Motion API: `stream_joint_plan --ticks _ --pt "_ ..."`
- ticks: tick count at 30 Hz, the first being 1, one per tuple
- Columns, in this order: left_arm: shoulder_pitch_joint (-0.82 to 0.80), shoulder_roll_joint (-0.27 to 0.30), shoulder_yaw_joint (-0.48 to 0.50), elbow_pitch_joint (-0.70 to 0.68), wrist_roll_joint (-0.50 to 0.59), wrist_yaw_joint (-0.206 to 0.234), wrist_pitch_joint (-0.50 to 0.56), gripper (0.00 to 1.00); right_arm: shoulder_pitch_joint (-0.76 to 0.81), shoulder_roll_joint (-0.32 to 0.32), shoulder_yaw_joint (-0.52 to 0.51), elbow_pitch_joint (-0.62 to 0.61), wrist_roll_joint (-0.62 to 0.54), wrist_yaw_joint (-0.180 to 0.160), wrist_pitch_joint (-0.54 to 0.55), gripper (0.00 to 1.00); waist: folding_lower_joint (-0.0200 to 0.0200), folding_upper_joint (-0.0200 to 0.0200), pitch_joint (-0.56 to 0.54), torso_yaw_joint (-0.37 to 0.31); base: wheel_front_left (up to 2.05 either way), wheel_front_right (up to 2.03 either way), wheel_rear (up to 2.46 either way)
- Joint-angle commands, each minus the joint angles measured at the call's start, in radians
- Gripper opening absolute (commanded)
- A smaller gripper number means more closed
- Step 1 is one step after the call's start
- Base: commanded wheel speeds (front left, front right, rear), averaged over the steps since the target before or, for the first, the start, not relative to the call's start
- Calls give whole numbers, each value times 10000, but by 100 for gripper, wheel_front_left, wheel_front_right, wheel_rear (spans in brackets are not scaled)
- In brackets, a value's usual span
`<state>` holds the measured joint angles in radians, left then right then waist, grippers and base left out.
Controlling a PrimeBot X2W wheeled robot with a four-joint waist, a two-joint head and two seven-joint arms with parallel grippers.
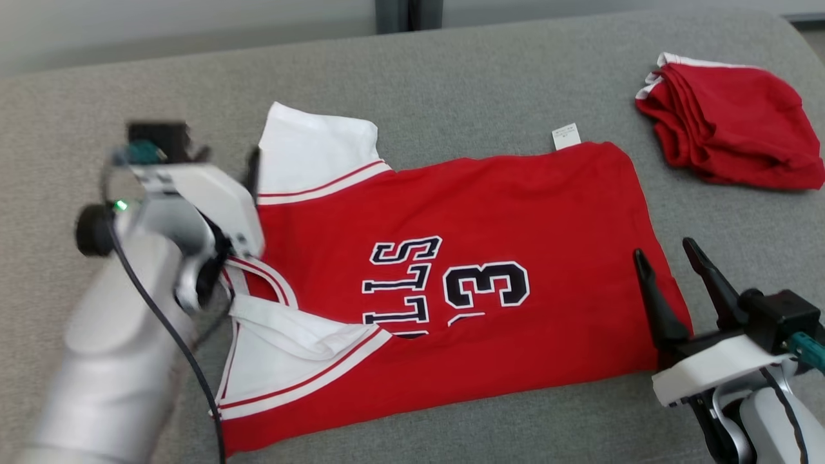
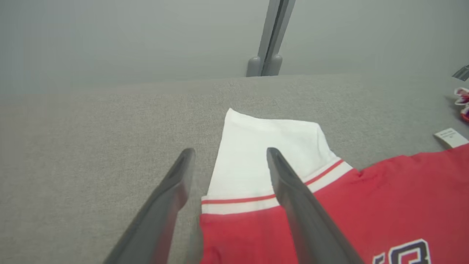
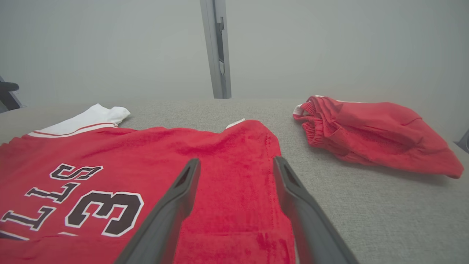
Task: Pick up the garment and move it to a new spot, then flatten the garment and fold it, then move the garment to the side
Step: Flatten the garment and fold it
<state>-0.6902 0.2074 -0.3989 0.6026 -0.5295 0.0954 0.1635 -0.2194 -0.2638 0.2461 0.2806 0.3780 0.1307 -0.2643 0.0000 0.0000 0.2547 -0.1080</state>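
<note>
The garment (image 1: 490,212) is a red jersey with white sleeves and dark lettering, spread across the grey cushion (image 1: 451,77). Its near strip lies folded over part of the lettering. My left gripper (image 2: 231,151) hovers open over the far white sleeve (image 2: 263,146), one finger on each side of the sleeve's left edge, holding nothing. In the head view the left wrist (image 1: 187,212) hides most of that gripper. My right gripper (image 1: 667,254) stands open above the jersey's right hem (image 3: 238,190), empty, and its fingers (image 3: 176,205) point along the red cloth.
A second red garment (image 1: 728,129) lies folded at the cushion's far right corner (image 3: 373,132). A white label (image 1: 566,136) sticks out at the jersey's far edge. A grey post (image 1: 409,14) rises behind the cushion. Bare cushion lies left of the sleeve and between the two garments.
</note>
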Motion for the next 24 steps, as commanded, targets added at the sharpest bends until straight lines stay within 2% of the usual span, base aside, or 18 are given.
stream_joint_plan --ticks 1,5,10,15,20,24 --pt "-770 81 299 507 -405 -148 505 100 -274 -30 79 -64 41 3 -9 100 0 0 461 -292 0 0 0" --pt "-2292 335 438 1583 -698 -400 1839 100 -646 110 219 -162 55 3 -9 100 0 0 1007 -586 0 0 0" --pt "-3845 387 735 2547 -1262 -689 3200 100 -1045 269 426 -190 74 3 -10 100 0 0 1627 -923 0 0 0" --pt "-4738 624 523 3143 -1045 -647 3773 100 -1398 399 619 -231 93 3 -9 100 0 0 2078 -1175 0 0 0" --pt "-5483 849 187 3832 -840 -824 4512 100 -1672 491 736 -220 129 3 -9 100 0 0 2458 -1446 0 0 0" --pt "-5903 924 -38 4130 -611 -879 4593 100 -1806 522 782 -207 172 3 -9 100 0 0 2715 -1593 0 0 0"
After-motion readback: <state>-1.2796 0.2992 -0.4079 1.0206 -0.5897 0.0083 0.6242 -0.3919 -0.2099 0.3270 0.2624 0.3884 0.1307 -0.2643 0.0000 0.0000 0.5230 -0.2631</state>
